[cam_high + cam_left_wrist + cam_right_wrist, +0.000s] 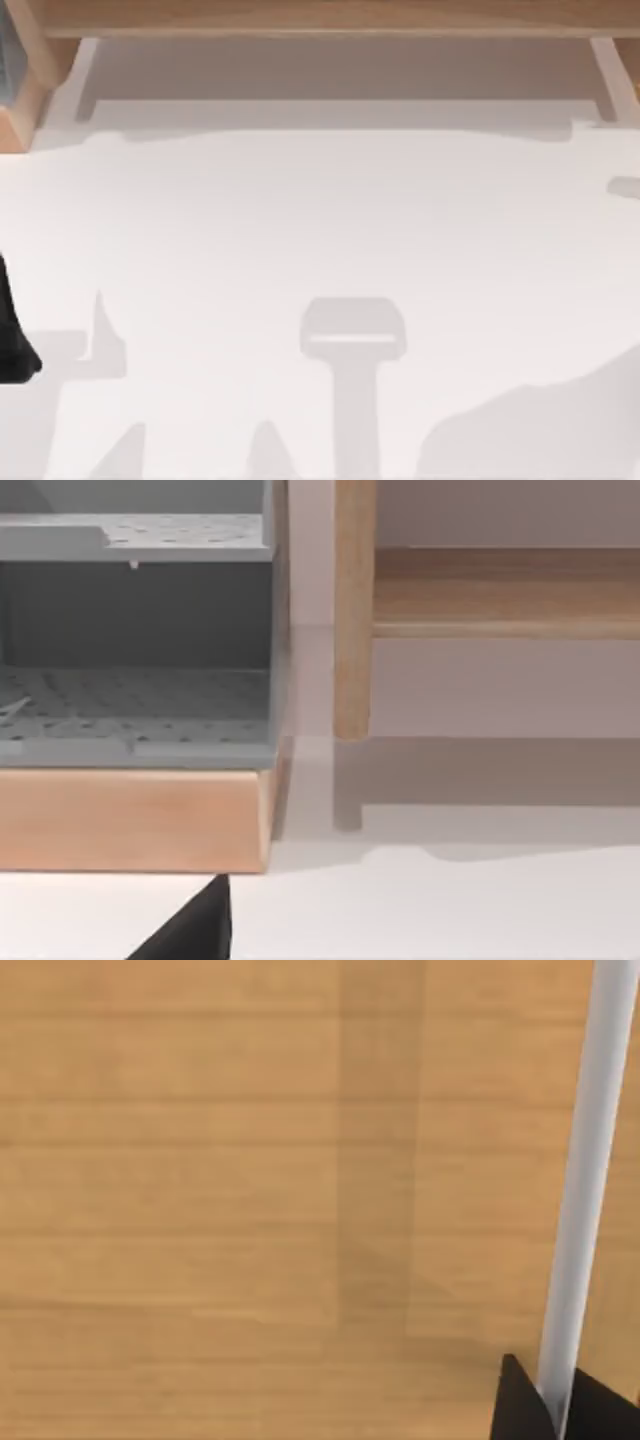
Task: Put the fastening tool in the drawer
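My right gripper [556,1412] pinches the white bar [590,1160] on the wooden drawer front [200,1210]; left arm [12,335] sits at the table's [320,220] left edge.

A white counter [320,230] carries a wooden cabinet [330,15] along its far edge, with a grey perforated rack [135,695] at the left.

Left arm [12,335] is chopped off by the frame edge; right gripper [556,1412] too, just its tips.
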